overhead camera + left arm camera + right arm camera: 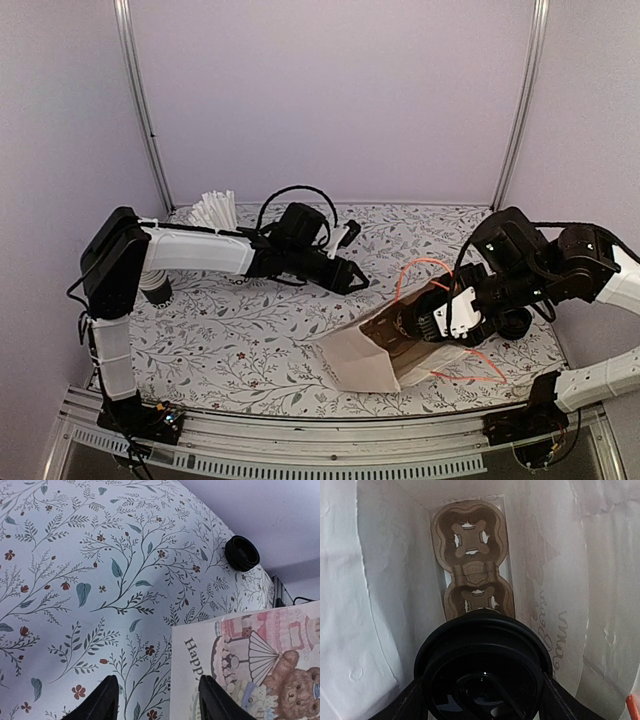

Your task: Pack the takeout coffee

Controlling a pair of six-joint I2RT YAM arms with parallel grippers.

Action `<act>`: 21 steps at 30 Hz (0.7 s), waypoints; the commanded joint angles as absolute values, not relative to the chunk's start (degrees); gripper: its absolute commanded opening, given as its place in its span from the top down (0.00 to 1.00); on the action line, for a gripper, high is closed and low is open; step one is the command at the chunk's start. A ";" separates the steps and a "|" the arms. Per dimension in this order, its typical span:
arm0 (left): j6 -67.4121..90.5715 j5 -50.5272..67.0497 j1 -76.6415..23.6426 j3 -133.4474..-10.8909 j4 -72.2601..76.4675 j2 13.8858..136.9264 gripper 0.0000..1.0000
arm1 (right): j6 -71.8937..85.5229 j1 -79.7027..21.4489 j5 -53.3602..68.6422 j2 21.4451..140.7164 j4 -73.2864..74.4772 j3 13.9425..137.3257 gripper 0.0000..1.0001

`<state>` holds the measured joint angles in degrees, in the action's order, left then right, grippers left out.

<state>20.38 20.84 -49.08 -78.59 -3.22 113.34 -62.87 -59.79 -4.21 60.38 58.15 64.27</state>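
Observation:
The takeout coffee (482, 670), a black cup with a round black lid, sits between my right gripper's fingers (410, 700) inside the white paper bag (385, 580). A brown cardboard cup carrier (470, 535) lies at the bag's bottom, below the cup. In the top view the bag (355, 360) stands upright, and my right gripper (415, 325) reaches into its mouth. My left gripper (358, 278) hovers open and empty over the cloth beside the bag. Its fingertips (105, 700) show in the left wrist view, next to the bag's printed side (250, 660).
A holder of white straws (215, 210) stands at the back left. A low stack of black lids (242, 553) lies near the table's right edge. The bag's orange handles (415, 268) loop around the right arm. A flowered cloth (240, 340) covers the table.

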 commanded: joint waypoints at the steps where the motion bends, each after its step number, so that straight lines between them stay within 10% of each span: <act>1: 21.57 22.61 -49.51 -78.93 2.13 114.12 0.43 | -67.28 -60.29 -5.15 56.26 52.87 61.46 0.61; 21: 21.74 26.79 -49.23 -78.30 4.71 115.59 0.43 | -78.50 -64.82 -10.18 53.61 47.43 53.14 0.61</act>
